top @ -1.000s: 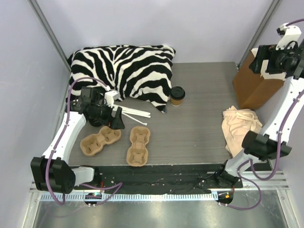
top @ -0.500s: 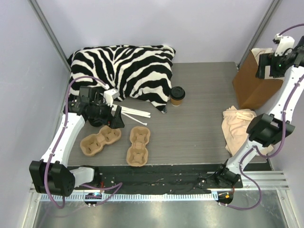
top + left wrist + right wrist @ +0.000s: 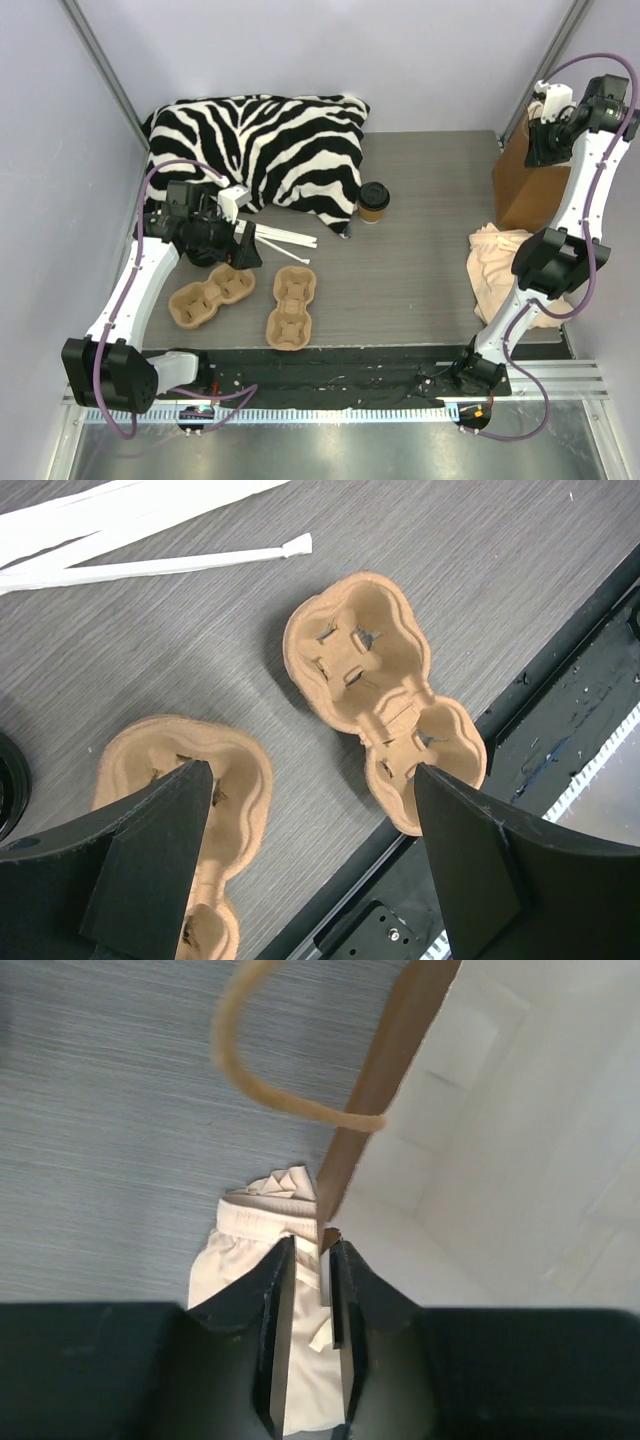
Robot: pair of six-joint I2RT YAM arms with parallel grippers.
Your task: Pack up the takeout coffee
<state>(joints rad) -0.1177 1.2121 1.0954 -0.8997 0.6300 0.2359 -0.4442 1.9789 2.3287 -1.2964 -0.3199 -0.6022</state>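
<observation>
The takeout coffee [image 3: 374, 200], a brown paper cup with a black lid, stands upright mid-table beside the pillow, far from both grippers. My right gripper [image 3: 546, 138] is at the top rim of the brown paper bag [image 3: 528, 185] at the back right. In the right wrist view its jaws [image 3: 310, 1250] stand nearly together with the bag's brown rim [image 3: 345, 1155] between them; the white inside of the bag [image 3: 500, 1110] shows to the right. My left gripper [image 3: 248, 250] hangs open and empty above two pulp cup carriers [image 3: 370, 675] [image 3: 185, 780].
A zebra-striped pillow [image 3: 260, 150] fills the back left. White paper-wrapped sticks [image 3: 285, 238] lie beside it. A beige cloth [image 3: 505, 270] is bunched at the right, below the bag. The bag's paper handle [image 3: 250, 1070] loops in front of the right wrist camera.
My right gripper came down to the bag's top rim and its jaws went from wide to nearly together on the rim. The left arm and the coffee have not moved.
</observation>
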